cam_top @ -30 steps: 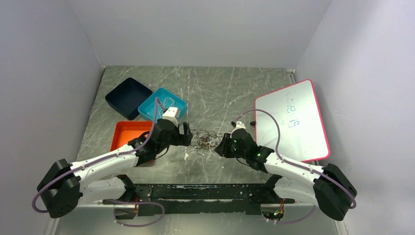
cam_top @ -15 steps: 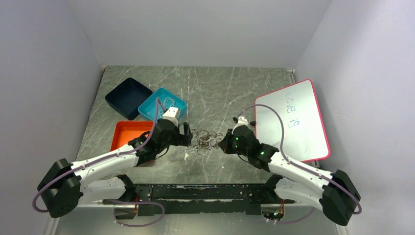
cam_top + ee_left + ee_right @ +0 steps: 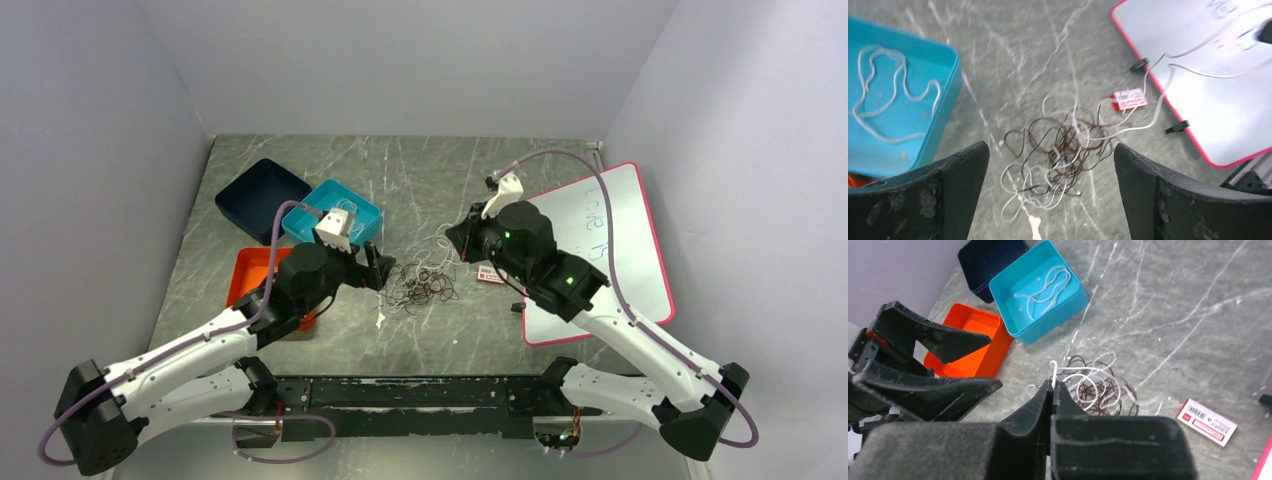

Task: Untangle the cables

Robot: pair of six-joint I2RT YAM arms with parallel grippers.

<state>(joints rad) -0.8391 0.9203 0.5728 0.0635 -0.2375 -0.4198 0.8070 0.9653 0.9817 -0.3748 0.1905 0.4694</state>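
Note:
The cables (image 3: 422,286) lie as a small tangle of dark brown and whitish wires on the grey marble table (image 3: 420,180); they also show in the left wrist view (image 3: 1060,152) and the right wrist view (image 3: 1098,385). My right gripper (image 3: 455,240) is shut on one white wire (image 3: 1053,371) and holds it raised above the tangle, the strand trailing down to the pile. My left gripper (image 3: 378,268) is open wide and empty, just left of and above the tangle (image 3: 1050,165).
A teal tray (image 3: 332,212) holding a loose white wire, a dark blue tray (image 3: 262,198) and an orange tray (image 3: 258,272) stand at the left. A pink-framed whiteboard (image 3: 600,240) lies at the right, a small red-and-white tag (image 3: 490,273) beside it.
My right gripper has risen with a white wire in it, drawing the strand out of the tangle. My left arm lifted slightly and stays open.

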